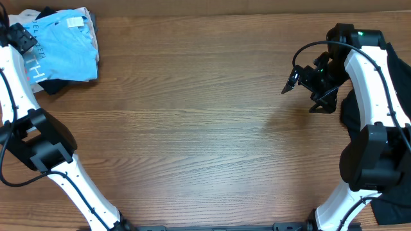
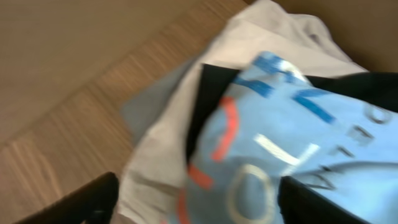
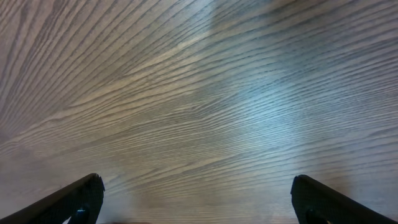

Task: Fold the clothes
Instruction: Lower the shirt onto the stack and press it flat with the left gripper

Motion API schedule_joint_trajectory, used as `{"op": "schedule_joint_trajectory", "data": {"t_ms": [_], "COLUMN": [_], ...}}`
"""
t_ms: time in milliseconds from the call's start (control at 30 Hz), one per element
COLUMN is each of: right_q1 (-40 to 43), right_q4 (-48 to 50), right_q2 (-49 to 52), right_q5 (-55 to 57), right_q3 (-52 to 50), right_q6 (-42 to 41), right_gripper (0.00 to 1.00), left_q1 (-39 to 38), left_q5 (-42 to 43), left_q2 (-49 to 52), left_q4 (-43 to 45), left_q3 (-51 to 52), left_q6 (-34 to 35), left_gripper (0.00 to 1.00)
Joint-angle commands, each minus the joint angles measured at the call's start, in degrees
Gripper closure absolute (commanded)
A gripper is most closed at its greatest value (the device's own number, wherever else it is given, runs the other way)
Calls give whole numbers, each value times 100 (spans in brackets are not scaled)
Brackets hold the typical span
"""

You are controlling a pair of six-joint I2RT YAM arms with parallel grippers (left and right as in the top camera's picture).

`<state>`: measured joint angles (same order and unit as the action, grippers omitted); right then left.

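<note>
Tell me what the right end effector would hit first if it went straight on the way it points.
The brown wood-grain table top; the right end effector frames only bare wood there. Depth is unclear.

Light blue T-shirt (image 1: 67, 51) lies folded, far left on the table (image 1: 192, 96).

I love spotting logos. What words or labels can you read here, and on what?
"H": large white letter on the blue shirt, overhead view; its neighbours are unclear.
Its small white print: too small to read.
Coloured lettering in the left wrist view: too blurred.
Nothing else.
</note>
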<state>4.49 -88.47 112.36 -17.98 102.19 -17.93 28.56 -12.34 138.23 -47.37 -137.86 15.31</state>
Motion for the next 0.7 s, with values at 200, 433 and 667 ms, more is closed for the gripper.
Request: {"op": "schedule_joint_trajectory", "data": {"t_ms": [200,433,667], "right_q1": [7,7,7], "right_q4": [105,116,118], "right_q2": [-122,-122,-122], "right_q5": [-2,0,4], "right_q3": [-15,-15,-15], "right_q6": [61,61,68], "right_gripper": [0,0,0], "left_q1": [-363,-291,-24], "left_q5": [507,-105,-452], "left_q2": [-192,216,516], "left_q4": [-323,-645,-881], "left_q3": [9,15,15], "left_q6": [13,13,-28], "left_gripper": [96,96,96]}}
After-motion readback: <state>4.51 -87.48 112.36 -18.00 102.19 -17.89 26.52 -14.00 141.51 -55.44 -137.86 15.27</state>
